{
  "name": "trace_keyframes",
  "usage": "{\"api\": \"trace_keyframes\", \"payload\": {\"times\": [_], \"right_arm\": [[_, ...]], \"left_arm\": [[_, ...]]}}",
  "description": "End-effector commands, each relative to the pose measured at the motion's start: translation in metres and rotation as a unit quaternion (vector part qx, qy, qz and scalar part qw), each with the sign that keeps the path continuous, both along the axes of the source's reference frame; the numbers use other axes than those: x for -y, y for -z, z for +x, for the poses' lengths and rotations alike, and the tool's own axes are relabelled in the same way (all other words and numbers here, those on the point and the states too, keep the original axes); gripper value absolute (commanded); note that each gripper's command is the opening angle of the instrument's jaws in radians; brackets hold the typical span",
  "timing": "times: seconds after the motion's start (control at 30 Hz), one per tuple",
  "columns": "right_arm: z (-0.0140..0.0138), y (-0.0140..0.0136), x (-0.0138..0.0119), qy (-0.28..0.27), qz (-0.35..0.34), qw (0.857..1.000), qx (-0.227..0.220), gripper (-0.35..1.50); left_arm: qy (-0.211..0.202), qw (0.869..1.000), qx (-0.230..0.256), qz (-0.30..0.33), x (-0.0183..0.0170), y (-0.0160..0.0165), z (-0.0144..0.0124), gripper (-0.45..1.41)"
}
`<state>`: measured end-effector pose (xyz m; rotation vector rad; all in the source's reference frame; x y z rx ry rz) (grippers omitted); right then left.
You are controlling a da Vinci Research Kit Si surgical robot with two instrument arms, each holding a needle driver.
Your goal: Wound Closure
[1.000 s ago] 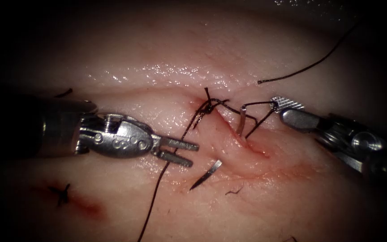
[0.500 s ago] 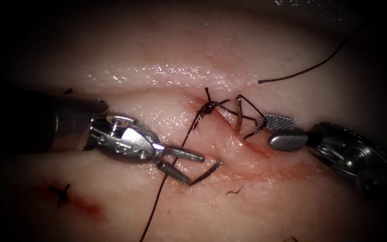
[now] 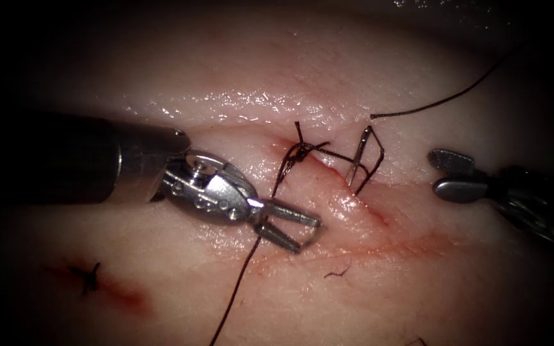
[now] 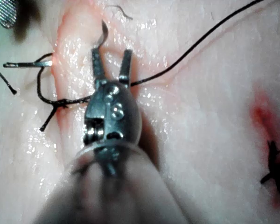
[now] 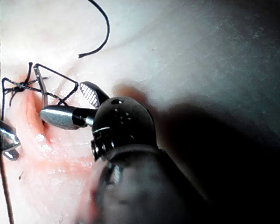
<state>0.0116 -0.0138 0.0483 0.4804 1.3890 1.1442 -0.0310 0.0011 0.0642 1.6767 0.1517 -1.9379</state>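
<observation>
The curved steel needle [image 3: 360, 155] sits in the pale pork tissue [image 3: 226, 64]. Its tail stands up right of the reddened cut [image 3: 370, 208], at the frame's centre, and its tip comes out on the left.

The left tool [image 3: 309, 234] has its jaws apart about that tip, not yet clamped. The right tool [image 3: 440, 172], at the right edge, is spread and holds nothing.

This looks like a pick-up of the tip, which calls for a square grip behind the point. The black thread [image 3: 238, 282] under the left jaws could get caught, and a tied knot [image 3: 299, 150] lies near.

The tissue [image 3: 226, 57] is pale and wet, with a cut [image 3: 354, 205] running across it. On it lie a knotted stitch [image 3: 299, 152], a dark thread [image 3: 238, 288], a loose thread end [image 3: 418, 110], and red fluid [image 3: 123, 293].
</observation>
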Motion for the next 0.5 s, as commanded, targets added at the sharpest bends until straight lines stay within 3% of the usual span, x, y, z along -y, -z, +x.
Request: {"api": "trace_keyframes", "payload": {"times": [0.03, 0.13, 0.23, 0.33, 0.5], "right_arm": [[0.001, -0.0004, 0.0003, 0.001, -0.003, 1.0, 0.0, 1.48], [0.0011, -0.0005, 0.0003, 0.001, -0.004, 1.0, -0.002, 1.48], [0.0012, -0.0006, 0.0004, 0.001, -0.005, 1.0, -0.002, 1.48], [0.0014, -0.0008, 0.0006, 0.004, -0.005, 1.0, -0.001, 1.48], [0.002, -0.0013, 0.001, 0.011, -0.006, 1.0, 0.005, 1.48]], "left_arm": [[-0.006, 1.0, 0.005, 0.001, 0.0004, -0.0004, -0.0006, 0.52], [-0.016, 1.0, 0.013, 0.001, 0.0006, 0.0, -0.0005, 0.73], [-0.018, 1.0, 0.014, 0.004, 0.0006, 0.0002, -0.0006, 0.81], [-0.017, 1.0, 0.011, 0.018, 0.0007, 0.0004, -0.0008, 1.04], [0.0, 0.999, 0.01, 0.045, -0.0002, 0.001, -0.0007, 1.04]]}}
